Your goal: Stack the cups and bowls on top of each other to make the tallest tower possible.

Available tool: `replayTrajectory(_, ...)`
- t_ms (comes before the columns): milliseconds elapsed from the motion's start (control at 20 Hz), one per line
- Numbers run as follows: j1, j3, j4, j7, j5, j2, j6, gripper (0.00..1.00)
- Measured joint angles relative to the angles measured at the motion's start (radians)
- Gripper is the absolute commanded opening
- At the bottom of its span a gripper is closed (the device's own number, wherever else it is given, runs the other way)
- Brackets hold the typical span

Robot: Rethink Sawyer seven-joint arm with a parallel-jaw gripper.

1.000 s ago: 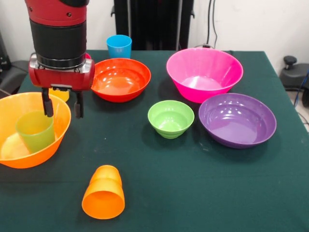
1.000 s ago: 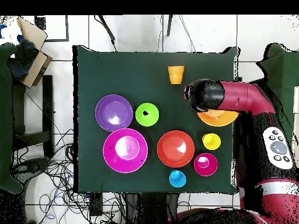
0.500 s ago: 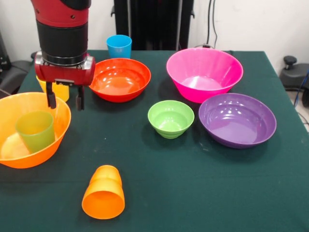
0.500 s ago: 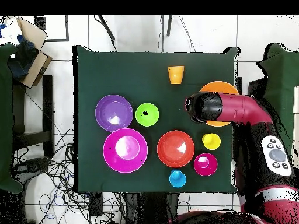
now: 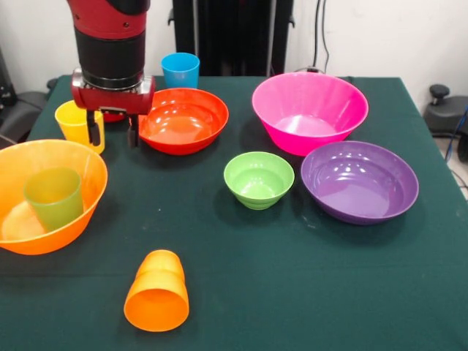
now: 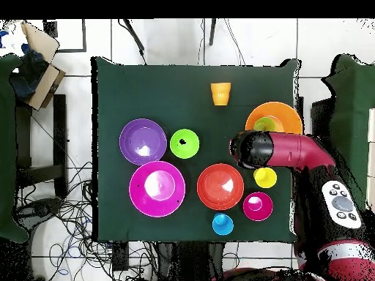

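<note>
My gripper [image 5: 112,136] is open and empty. It hangs between the yellow cup [image 5: 79,124] and the wide red-orange bowl [image 5: 183,119]. The large orange bowl [image 5: 89,172] stands at the left with the green cup [image 5: 53,196] upright inside it. The orange cup [image 5: 157,291] lies on its side at the front. The blue cup [image 5: 180,69] stands at the back. The pink bowl [image 5: 309,110], the purple bowl [image 5: 359,180] and the small light green bowl [image 5: 258,178] stand apart on the right. The crimson bowl [image 6: 258,205] shows in the overhead view; the arm mostly hides it in the front view.
The table has a dark green cloth [image 5: 292,278]. In the overhead view the arm's wrist [image 6: 249,150] covers the gripper, between the orange bowl [image 6: 282,113] and the red-orange bowl [image 6: 220,186]. Cables lie on the floor beside the table.
My gripper has moved from over the large orange bowl's rim towards the far side, to between the yellow cup and the red-orange bowl. It stays open and empty. The green cup stays in the bowl.
</note>
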Motion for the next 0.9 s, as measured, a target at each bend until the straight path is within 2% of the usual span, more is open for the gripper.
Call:
replayTrajectory(600, 0.041, -0.091, 0.027, 0.000, 0.001, 0.037, -0.247, 1.00)
replayTrajectory(900, 0.069, -0.136, 0.027, 0.000, 0.001, 0.061, -0.314, 1.00)
